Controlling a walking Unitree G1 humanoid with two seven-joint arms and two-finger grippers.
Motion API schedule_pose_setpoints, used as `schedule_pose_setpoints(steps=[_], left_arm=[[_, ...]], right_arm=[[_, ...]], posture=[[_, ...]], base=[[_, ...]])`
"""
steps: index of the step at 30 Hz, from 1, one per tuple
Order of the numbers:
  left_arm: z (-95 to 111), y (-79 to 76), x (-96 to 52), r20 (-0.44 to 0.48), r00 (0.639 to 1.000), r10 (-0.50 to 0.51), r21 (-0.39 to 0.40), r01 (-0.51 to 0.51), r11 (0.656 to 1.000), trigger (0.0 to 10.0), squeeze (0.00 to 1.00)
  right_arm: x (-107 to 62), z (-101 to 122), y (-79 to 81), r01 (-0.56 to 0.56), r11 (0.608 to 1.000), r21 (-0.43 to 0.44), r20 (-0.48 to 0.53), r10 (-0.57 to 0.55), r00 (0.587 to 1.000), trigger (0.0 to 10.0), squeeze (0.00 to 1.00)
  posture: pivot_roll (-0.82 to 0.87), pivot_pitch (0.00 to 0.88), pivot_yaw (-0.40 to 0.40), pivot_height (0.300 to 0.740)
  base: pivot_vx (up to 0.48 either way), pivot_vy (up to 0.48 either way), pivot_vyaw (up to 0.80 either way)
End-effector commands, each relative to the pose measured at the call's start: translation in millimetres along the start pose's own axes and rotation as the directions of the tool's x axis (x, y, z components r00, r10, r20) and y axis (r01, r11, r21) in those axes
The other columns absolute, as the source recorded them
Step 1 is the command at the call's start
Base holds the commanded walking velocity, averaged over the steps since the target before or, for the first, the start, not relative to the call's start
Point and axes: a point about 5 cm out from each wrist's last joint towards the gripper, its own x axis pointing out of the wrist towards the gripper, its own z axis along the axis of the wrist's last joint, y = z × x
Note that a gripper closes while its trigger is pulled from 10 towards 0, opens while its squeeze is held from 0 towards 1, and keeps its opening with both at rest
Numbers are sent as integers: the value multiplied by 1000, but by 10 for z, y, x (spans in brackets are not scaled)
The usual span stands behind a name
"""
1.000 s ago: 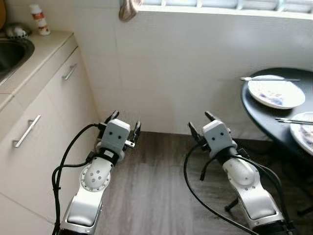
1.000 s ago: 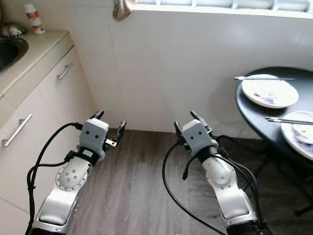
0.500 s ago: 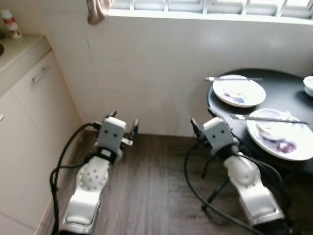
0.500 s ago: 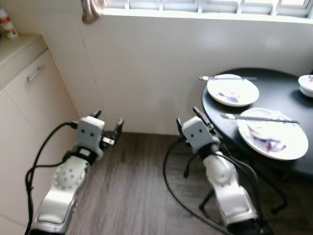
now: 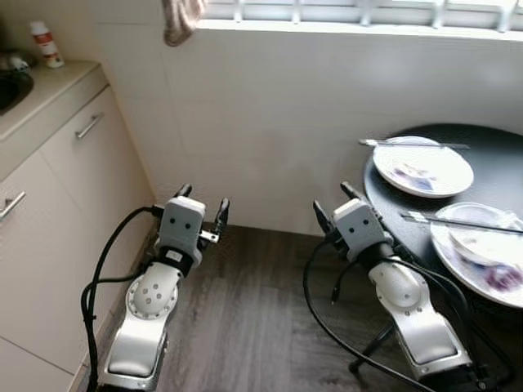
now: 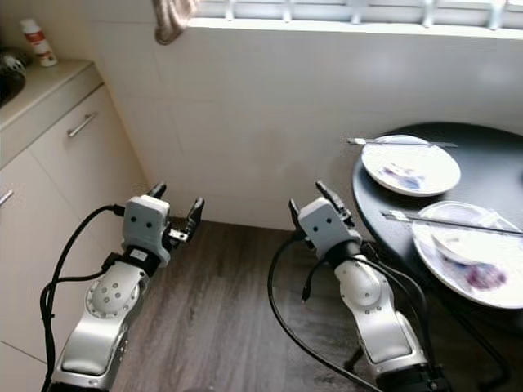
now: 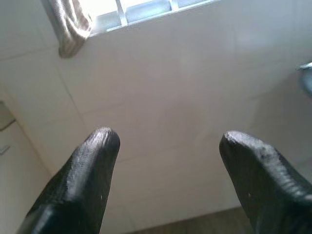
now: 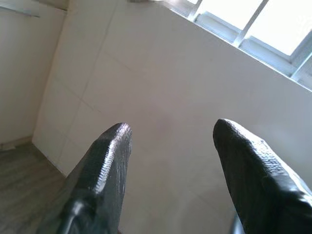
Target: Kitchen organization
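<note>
Both tools, left tool point(image 5: 201, 211) and right tool point(image 5: 333, 206), are open and hold nothing, above the floor point(image 5: 253, 318) near the black tabletop point(image 5: 498, 151) with plates point(image 5: 422, 166).

The near plate point(image 5: 490, 261) and black table point(image 5: 490, 143) run off the edge.

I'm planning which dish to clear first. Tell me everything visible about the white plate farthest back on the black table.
The far plate is round, white and glossy, likely ceramic, decorated with a purplish pattern. It lies flat near the back edge of the black table, with a utensil resting across its far rim. Neither end effector touches it.
</note>
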Motion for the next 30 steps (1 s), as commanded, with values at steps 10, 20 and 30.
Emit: schedule_pose_setpoints(steps=[10,20,30], left_arm=[[18,-41,27,1,1000,-11,9,11,1000,10000,0],[-9,-40,31,-11,1000,-9,-6,9,1000,10000,0],[-26,-42,26,-13,1000,-18,0,18,1000,10000,0]], right_arm=[[-36,-76,-29,2,1000,-11,-31,-2,1000,10000,0],[-40,-83,-19,1,1000,-12,-31,-1,1000,10000,0],[-22,-131,-84,2,984,-177,-117,-23,993,10000,0]], posture=[[-44,0,-14,740],[-42,0,-14,740],[-46,0,-9,740]], base=[[107,0,0],[0,0,0],[0,0,0]])
